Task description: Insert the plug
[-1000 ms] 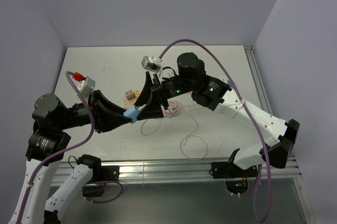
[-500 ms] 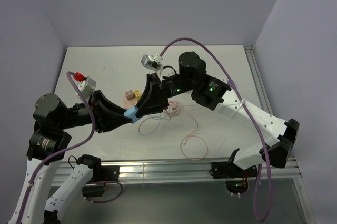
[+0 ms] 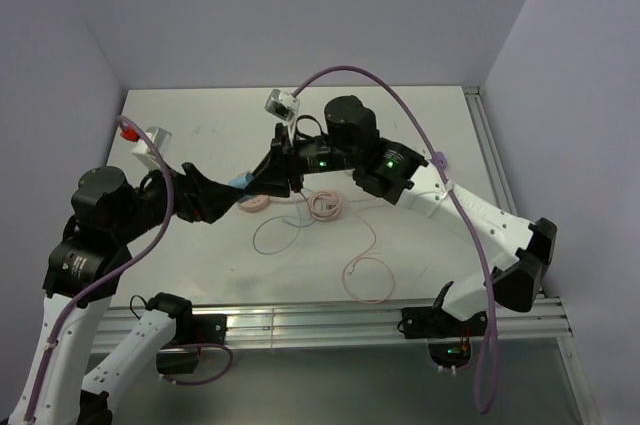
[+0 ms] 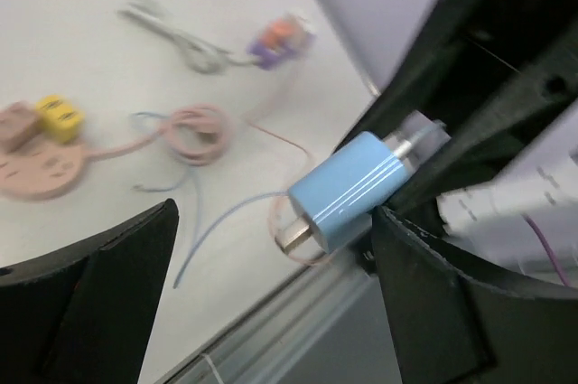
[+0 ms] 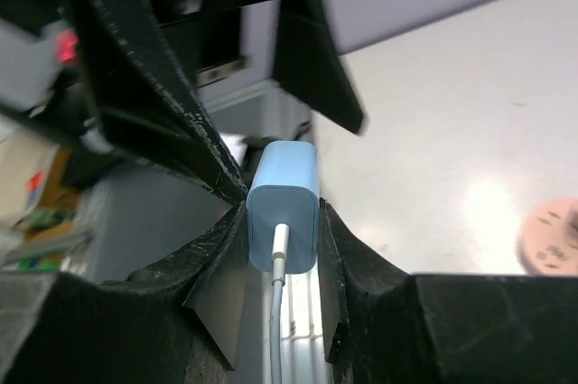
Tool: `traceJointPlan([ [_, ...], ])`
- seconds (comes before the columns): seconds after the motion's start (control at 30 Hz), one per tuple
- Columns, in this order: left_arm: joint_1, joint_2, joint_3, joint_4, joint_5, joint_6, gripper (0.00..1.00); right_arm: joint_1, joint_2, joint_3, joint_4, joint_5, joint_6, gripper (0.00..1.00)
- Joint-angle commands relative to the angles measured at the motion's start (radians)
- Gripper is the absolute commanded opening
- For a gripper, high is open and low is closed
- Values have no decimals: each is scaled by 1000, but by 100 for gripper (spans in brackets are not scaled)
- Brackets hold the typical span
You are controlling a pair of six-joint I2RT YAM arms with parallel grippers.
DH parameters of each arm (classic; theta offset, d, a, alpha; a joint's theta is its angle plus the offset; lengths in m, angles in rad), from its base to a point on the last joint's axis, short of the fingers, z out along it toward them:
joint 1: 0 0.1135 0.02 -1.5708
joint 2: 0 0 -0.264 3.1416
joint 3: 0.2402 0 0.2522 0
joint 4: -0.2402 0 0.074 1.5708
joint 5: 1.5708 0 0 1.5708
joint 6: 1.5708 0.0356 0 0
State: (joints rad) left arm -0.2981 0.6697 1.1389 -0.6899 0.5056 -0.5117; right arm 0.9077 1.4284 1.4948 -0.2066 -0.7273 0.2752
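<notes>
The right pincer (image 5: 281, 214) clamps the blue plug (image 5: 283, 181) between the spread-open left pincer (image 4: 275, 214) jaws.

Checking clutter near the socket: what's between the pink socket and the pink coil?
Left wrist view: a short run of pink cord from the pink socket to the pink coil, with a thin blue wire curling beside it.

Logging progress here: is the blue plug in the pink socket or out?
Out. The right hand pinches the plug in the air, prongs bare; the socket lies on the table, apart from it.
</notes>
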Motion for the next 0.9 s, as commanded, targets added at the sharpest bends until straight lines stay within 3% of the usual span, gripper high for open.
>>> traceJointPlan([
  [0.0, 8, -1, 33, -121, -500, -76, 93, 33, 64, 88, -49, 172, -1, 0],
  [0.1, 8, -54, 25, -168, -733, -145, 93, 57, 160, 182, -155, 374, -17, 0],
  [0.17, 8, -93, 21, -168, -785, -169, 92, 82, 225, 286, -220, 507, -13, 0],
  [0.2, 8, -131, 22, -168, -832, -175, 99, 89, 298, 330, -291, 532, -11, 0],
  [0.3, 8, -197, 33, -154, -862, -165, 100, 105, 464, 534, -455, 632, -10, 0],
  [0.43, 8, -274, 16, -86, -782, -107, 99, 122, 692, 912, -675, 703, -17, 0],
  [0.5, 8, -307, -2, -62, -756, -87, 98, 123, 797, 1010, -755, 718, -16, 0],
  [0.87, 8, -312, -74, -34, -705, -73, 97, 125, 921, 998, -717, 793, -60, 0],
])
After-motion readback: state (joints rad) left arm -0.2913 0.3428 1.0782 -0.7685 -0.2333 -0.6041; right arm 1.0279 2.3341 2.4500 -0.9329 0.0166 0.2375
